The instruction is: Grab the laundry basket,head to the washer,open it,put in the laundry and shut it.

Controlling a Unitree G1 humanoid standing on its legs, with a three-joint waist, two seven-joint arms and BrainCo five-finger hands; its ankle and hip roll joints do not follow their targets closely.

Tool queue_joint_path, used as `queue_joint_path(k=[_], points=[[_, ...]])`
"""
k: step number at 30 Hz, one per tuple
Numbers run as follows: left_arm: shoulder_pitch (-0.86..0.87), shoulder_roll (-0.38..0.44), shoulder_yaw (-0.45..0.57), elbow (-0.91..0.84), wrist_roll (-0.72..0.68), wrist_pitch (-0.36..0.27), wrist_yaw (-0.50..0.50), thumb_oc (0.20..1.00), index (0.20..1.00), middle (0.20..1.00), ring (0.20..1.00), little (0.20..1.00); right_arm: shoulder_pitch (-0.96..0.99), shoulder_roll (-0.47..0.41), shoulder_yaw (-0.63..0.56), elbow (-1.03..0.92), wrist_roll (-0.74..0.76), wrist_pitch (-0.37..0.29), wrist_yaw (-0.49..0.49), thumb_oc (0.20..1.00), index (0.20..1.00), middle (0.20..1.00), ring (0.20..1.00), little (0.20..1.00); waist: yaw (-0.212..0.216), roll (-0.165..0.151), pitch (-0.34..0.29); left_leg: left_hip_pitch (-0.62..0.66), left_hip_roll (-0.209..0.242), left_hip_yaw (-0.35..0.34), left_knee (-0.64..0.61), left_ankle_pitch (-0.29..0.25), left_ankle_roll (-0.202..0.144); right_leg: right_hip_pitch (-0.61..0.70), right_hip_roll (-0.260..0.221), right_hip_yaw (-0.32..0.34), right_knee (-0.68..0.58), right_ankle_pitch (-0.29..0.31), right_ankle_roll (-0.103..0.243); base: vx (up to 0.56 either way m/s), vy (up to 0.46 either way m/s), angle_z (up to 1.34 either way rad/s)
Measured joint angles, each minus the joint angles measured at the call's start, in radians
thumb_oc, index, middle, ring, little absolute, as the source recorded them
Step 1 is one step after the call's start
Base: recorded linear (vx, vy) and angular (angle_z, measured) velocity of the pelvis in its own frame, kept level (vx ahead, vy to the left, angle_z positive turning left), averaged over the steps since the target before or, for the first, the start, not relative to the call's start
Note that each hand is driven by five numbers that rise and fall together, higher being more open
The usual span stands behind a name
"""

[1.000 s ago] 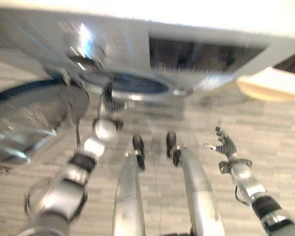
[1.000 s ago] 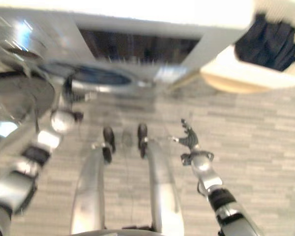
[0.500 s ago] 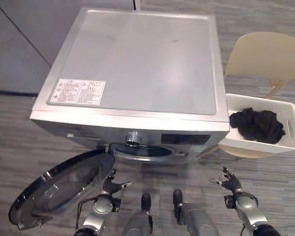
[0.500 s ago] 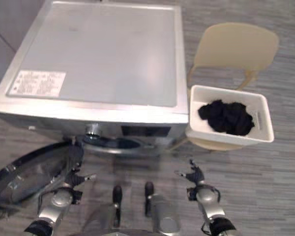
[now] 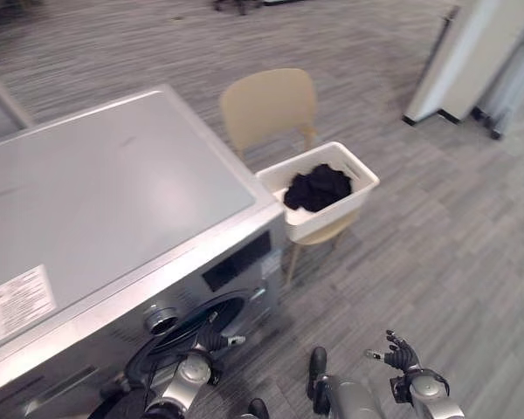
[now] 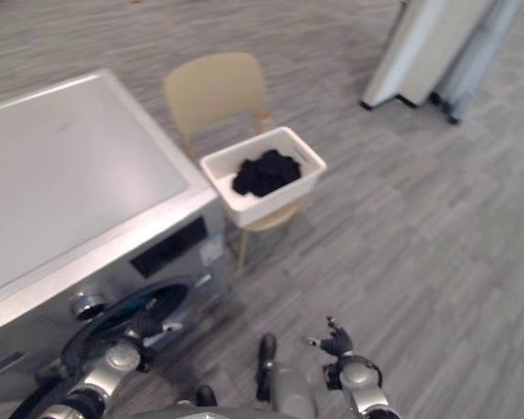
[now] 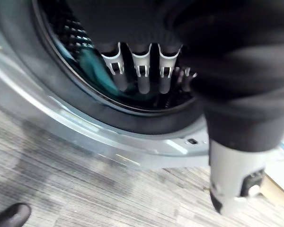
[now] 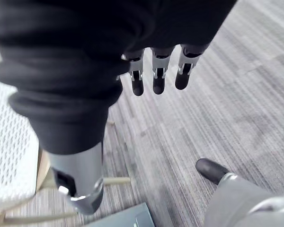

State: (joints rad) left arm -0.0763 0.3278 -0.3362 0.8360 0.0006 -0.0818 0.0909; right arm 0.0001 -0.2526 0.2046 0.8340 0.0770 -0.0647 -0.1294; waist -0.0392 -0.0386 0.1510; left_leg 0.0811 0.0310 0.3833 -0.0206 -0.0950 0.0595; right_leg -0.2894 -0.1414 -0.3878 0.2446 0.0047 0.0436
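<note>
Our view has swung up and right off the washer (image 5: 113, 227), so with both the left hand (image 5: 211, 339) and right hand (image 5: 400, 353) loose and empty, we judge the dark laundry (image 5: 317, 187) in the white basket (image 5: 332, 214) on the chair (image 5: 271, 105) soft and light, best bunched from above.

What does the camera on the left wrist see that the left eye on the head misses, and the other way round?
The left wrist view alone looks into the washer's dark perforated drum, with something teal inside. The left eye view alone takes in the white laundry basket holding dark clothes, resting on a beige chair, plus the right hand. Both show the left hand at the round washer opening.
</note>
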Motion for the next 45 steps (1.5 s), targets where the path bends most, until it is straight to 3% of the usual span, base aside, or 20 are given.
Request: queue_joint_path(k=[1, 2, 5, 7, 9, 12, 16, 22, 25, 28, 29, 30, 32, 34, 36, 39, 41, 43, 44, 45], points=[[-0.010, -0.003, 0.004, -0.006, 0.004, 0.001, -0.001, 1.000, 1.000, 1.000, 1.000, 1.000, 0.000, -0.004, 0.000, -0.001, 0.000, -0.002, -0.001, 1.000, 1.000, 1.000, 1.000, 1.000, -0.013, -0.006, -0.003, 0.003, 0.008, 0.029, 0.003, -0.003, -0.002, 0.015, -0.016, -0.006, 0.006, -0.005, 0.006, 0.16, -0.166, -1.68], [0.017, -0.006, 0.006, -0.023, 0.005, 0.000, 0.003, 1.000, 1.000, 1.000, 1.000, 1.000, 0.000, -0.005, 0.000, -0.008, -0.001, 0.002, -0.005, 1.000, 1.000, 1.000, 1.000, 1.000, 0.006, 0.011, -0.002, 0.036, 0.023, 0.123, -0.017, 0.003, -0.021, 0.046, -0.034, -0.075, 0.041, -0.046, 0.010, 0.15, -0.111, -1.55], [0.028, -0.017, 0.009, 0.002, 0.005, 0.002, 0.003, 1.000, 1.000, 1.000, 1.000, 1.000, 0.013, -0.010, -0.008, -0.027, -0.001, 0.000, -0.014, 1.000, 1.000, 1.000, 1.000, 1.000, -0.011, 0.009, -0.010, 0.043, 0.032, 0.123, 0.005, -0.013, -0.056, 0.123, -0.006, 0.026, -0.051, -0.038, 0.011, 0.14, -0.108, -0.82], [0.022, -0.032, -0.008, -0.001, 0.004, -0.004, -0.003, 1.000, 1.000, 1.000, 1.000, 1.000, 0.033, -0.034, -0.019, -0.018, 0.000, 0.011, -0.029, 1.000, 1.000, 1.000, 1.000, 1.000, -0.027, 0.048, -0.015, 0.023, 0.058, 0.048, 0.061, -0.013, -0.056, 0.132, 0.057, 0.073, -0.109, -0.023, 0.003, 0.13, -0.120, -0.58], [0.053, -0.047, -0.017, -0.012, 0.002, -0.006, 0.001, 1.000, 1.000, 1.000, 1.000, 1.000, 0.027, -0.057, -0.009, -0.029, -0.001, 0.015, -0.039, 1.000, 1.000, 1.000, 1.000, 1.000, 0.021, 0.031, -0.009, -0.048, 0.049, -0.126, 0.200, -0.046, -0.063, 0.157, 0.080, 0.228, -0.177, 0.015, -0.077, 0.20, -0.097, -1.27], [0.042, -0.079, -0.022, -0.012, 0.001, -0.006, -0.004, 1.000, 1.000, 1.000, 1.000, 1.000, 0.020, -0.087, -0.024, -0.030, 0.000, 0.017, -0.044, 1.000, 1.000, 1.000, 1.000, 1.000, 0.014, 0.040, -0.005, -0.169, 0.004, -0.288, 0.191, -0.043, -0.108, 0.192, 0.082, 0.259, -0.271, 0.037, -0.084, 0.15, -0.048, -0.60], [0.027, -0.088, -0.020, -0.012, 0.001, -0.006, -0.004, 1.000, 1.000, 1.000, 1.000, 1.000, 0.020, -0.081, -0.028, -0.031, 0.000, 0.015, -0.045, 1.000, 1.000, 1.000, 1.000, 1.000, 0.020, 0.026, 0.021, -0.326, -0.030, -0.315, 0.170, 0.049, -0.105, 0.261, 0.100, 0.260, -0.332, 0.049, -0.094, 0.26, -0.070, -0.27], [0.026, -0.091, -0.019, -0.012, 0.002, -0.005, -0.004, 1.000, 1.000, 1.000, 1.000, 1.000, 0.037, -0.081, -0.030, -0.023, 0.001, 0.015, -0.063, 1.000, 1.000, 1.000, 1.000, 1.000, 0.029, 0.045, 0.057, -0.374, -0.040, -0.227, -0.003, 0.154, -0.122, 0.326, 0.139, 0.262, -0.329, -0.013, -0.082, 0.27, 0.017, -0.05], [0.065, -0.087, -0.008, -0.003, 0.002, -0.003, -0.004, 1.000, 1.000, 1.000, 1.000, 1.000, 0.049, -0.077, -0.018, -0.019, -0.002, 0.016, -0.063, 1.000, 1.000, 1.000, 1.000, 1.000, 0.062, 0.038, 0.061, -0.300, -0.041, -0.184, -0.032, 0.214, -0.069, 0.388, 0.133, 0.320, -0.326, -0.080, -0.034, 0.39, 0.086, -0.50], [0.076, -0.083, 0.003, -0.014, 0.001, -0.005, -0.002, 1.000, 1.000, 1.000, 1.000, 1.000, 0.044, -0.073, 0.003, -0.017, -0.029, 0.016, -0.057, 1.000, 1.000, 1.000, 1.000, 1.000, 0.071, 0.018, 0.059, -0.258, -0.094, -0.175, -0.011, 0.196, -0.038, 0.418, 0.073, 0.322, -0.275, -0.124, -0.001, 0.29, 0.074, -0.15], [0.074, -0.081, 0.027, -0.012, 0.001, -0.004, 0.001, 1.000, 1.000, 1.000, 1.000, 1.000, 0.027, -0.052, 0.005, 0.000, -0.038, 0.017, -0.040, 1.000, 1.000, 1.000, 1.000, 1.000, 0.073, 0.014, 0.058, -0.228, -0.108, -0.170, -0.006, 0.187, 0.001, 0.401, 0.051, 0.308, -0.181, -0.157, 0.039, 0.25, 0.054, -0.07], [0.073, -0.078, 0.029, -0.013, 0.001, -0.004, 0.003, 1.000, 1.000, 1.000, 1.000, 1.000, 0.022, -0.043, 0.008, 0.000, -0.038, 0.016, -0.039, 1.000, 1.000, 1.000, 1.000, 1.000, 0.073, 0.013, 0.055, -0.216, -0.110, -0.168, -0.003, 0.189, 0.042, 0.392, 0.047, 0.299, -0.139, -0.174, 0.041, 0.20, 0.041, -0.01], [0.059, -0.066, 0.026, -0.015, 0.001, -0.004, 0.011, 1.000, 1.000, 1.000, 1.000, 1.000, 0.008, -0.036, 0.019, -0.001, -0.040, 0.016, -0.032, 1.000, 1.000, 1.000, 1.000, 1.000, 0.082, 0.007, 0.056, -0.192, -0.112, -0.181, 0.004, 0.167, 0.047, 0.341, 0.035, 0.286, 0.029, -0.201, 0.075, 0.12, 0.012, 0.13], [0.047, -0.056, 0.029, -0.034, 0.000, -0.005, 0.023, 1.000, 1.000, 1.000, 1.000, 1.000, 0.001, -0.036, 0.029, -0.038, -0.040, 0.015, -0.026, 1.000, 1.000, 1.000, 1.000, 1.000, 0.072, -0.002, 0.056, -0.124, -0.116, -0.235, -0.022, 0.157, 0.065, 0.218, 0.023, 0.274, 0.357, -0.212, 0.086, 0.17, -0.017, 0.65], [0.044, -0.055, 0.025, -0.039, 0.000, -0.006, 0.031, 1.000, 1.000, 1.000, 1.000, 1.000, -0.017, -0.037, 0.032, -0.051, -0.040, 0.014, -0.025, 1.000, 1.000, 1.000, 1.000, 1.000, 0.086, 0.000, 0.053, -0.091, -0.111, -0.272, -0.036, 0.138, 0.073, 0.128, 0.022, 0.281, 0.388, -0.225, 0.066, 0.23, -0.098, 0.53], [0.032, -0.054, 0.025, -0.032, 0.000, -0.005, 0.032, 1.000, 1.000, 1.000, 1.000, 1.000, -0.038, -0.041, 0.038, -0.052, -0.040, 0.012, -0.024, 1.000, 1.000, 1.000, 1.000, 1.000, 0.071, -0.006, 0.052, -0.072, -0.105, -0.315, -0.040, 0.135, 0.067, 0.063, 0.028, 0.282, 0.163, -0.204, 0.062, 0.17, -0.113, 0.72], [0.027, -0.057, 0.024, -0.017, 0.000, -0.005, 0.034, 1.000, 1.000, 1.000, 1.000, 1.000, -0.056, -0.043, 0.040, -0.051, -0.040, 0.012, -0.021, 1.000, 1.000, 1.000, 1.000, 1.000, 0.067, 0.019, 0.054, -0.055, -0.083, -0.368, -0.040, 0.110, 0.057, 0.027, 0.066, 0.355, 0.051, -0.183, 0.061, 0.20, -0.175, 0.51], [-0.015, -0.079, 0.024, 0.058, 0.000, -0.005, 0.036, 1.000, 1.000, 1.000, 1.000, 1.000, -0.055, -0.043, 0.045, -0.035, -0.039, 0.014, -0.021, 1.000, 1.000, 1.000, 1.000, 1.000, 0.037, 0.044, 0.061, -0.056, -0.063, -0.469, -0.022, 0.102, 0.024, 0.022, 0.157, 0.616, -0.133, -0.128, 0.079, 0.17, -0.214, 1.31], [-0.020, -0.081, 0.023, 0.076, 0.000, -0.004, 0.036, 1.000, 1.000, 1.000, 1.000, 1.000, -0.042, -0.041, 0.051, -0.029, -0.039, 0.018, -0.020, 1.000, 1.000, 1.000, 1.000, 1.000, 0.027, 0.033, 0.059, -0.053, -0.072, -0.509, -0.018, 0.101, 0.021, 0.028, 0.158, 0.639, -0.153, -0.096, 0.079, 0.19, -0.464, 1.99], [-0.010, -0.085, 0.018, 0.072, 0.000, -0.006, 0.038, 1.000, 1.000, 1.000, 1.000, 1.000, 0.009, -0.037, 0.045, -0.027, -0.039, 0.018, -0.019, 1.000, 1.000, 1.000, 1.000, 1.000, 0.030, -0.009, 0.046, -0.020, -0.105, -0.585, -0.009, 0.070, -0.017, 0.057, 0.137, 0.657, -0.145, 0.006, 0.042, 0.14, -0.386, 1.58]])
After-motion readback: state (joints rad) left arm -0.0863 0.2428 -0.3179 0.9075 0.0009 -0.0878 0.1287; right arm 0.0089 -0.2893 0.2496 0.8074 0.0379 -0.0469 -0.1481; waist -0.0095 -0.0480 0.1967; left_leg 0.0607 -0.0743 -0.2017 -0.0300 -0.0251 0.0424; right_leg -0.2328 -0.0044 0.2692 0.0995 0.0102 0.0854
